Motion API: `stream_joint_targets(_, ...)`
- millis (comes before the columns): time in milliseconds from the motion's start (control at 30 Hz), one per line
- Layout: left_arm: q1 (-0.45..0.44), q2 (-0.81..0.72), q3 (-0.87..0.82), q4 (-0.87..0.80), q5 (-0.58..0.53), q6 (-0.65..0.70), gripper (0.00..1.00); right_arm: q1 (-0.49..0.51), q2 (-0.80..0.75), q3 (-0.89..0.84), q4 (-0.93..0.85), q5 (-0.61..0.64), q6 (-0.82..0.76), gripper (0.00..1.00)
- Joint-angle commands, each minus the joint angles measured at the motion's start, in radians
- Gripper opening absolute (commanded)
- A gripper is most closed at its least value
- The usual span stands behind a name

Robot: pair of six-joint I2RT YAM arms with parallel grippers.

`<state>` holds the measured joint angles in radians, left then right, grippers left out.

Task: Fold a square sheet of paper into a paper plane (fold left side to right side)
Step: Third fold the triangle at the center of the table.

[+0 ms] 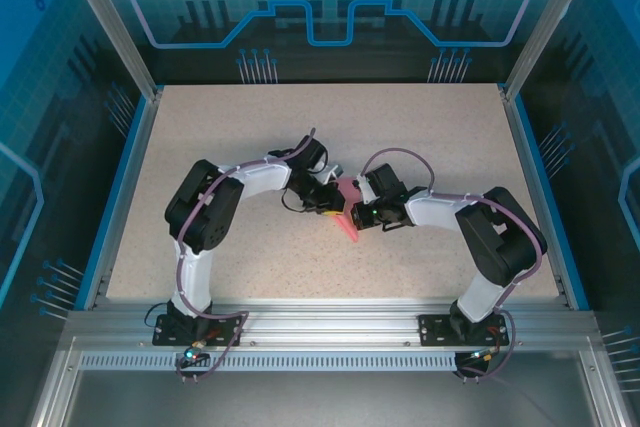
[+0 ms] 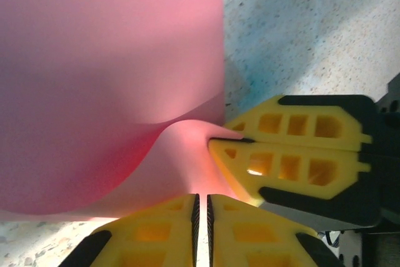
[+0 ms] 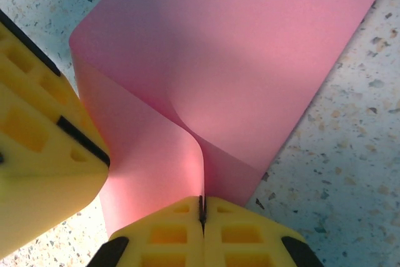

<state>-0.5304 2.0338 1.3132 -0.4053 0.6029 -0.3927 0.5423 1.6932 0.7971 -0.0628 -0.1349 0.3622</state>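
Observation:
The square sheet of paper is plain pink and lies mid-table between both arms, buckled into a raised ridge. My right gripper is shut on that ridge, the sheet rising straight out of its pads. In the left wrist view it comes in from the right, pinching the paper. My left gripper sits at the sheet's near edge, its jaws almost together with a thin slit left between the pads. Whether paper lies in that slit is unclear. In the right wrist view it touches the sheet's left part.
The speckled beige table has a blue rim on the left and right. An aluminium rail carries both arm bases at the near edge. Open tabletop stretches behind and beside the paper.

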Motion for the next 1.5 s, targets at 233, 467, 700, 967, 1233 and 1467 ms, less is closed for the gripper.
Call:
stream_joint_targets(233, 0.001, 0.019, -0.038, 0.000, -0.041, 0.018, 0.13, -0.004, 0.048, -0.010, -0.104, 0.012, -0.017, 0.00)
stream_joint_targets(467, 0.001, 0.032, -0.039, -0.016, -0.071, 0.028, 0.12, -0.002, 0.048, -0.009, -0.111, 0.017, -0.017, 0.00)
stream_joint_targets(700, 0.000, 0.039, -0.059, -0.021, -0.095, 0.034, 0.10, -0.009, 0.039, 0.002, -0.115, 0.013, -0.016, 0.00)
stream_joint_targets(967, 0.000, 0.039, -0.085, -0.019, -0.112, 0.034, 0.06, -0.047, 0.006, 0.075, -0.147, -0.031, -0.024, 0.04)
stream_joint_targets(1233, -0.001, 0.036, -0.094, -0.010, -0.114, 0.026, 0.05, -0.066, -0.109, 0.156, -0.263, -0.137, 0.014, 0.14)
stream_joint_targets(1467, -0.001, 0.036, -0.094, -0.016, -0.117, 0.028, 0.05, -0.006, -0.113, 0.103, -0.262, -0.305, 0.161, 0.04)
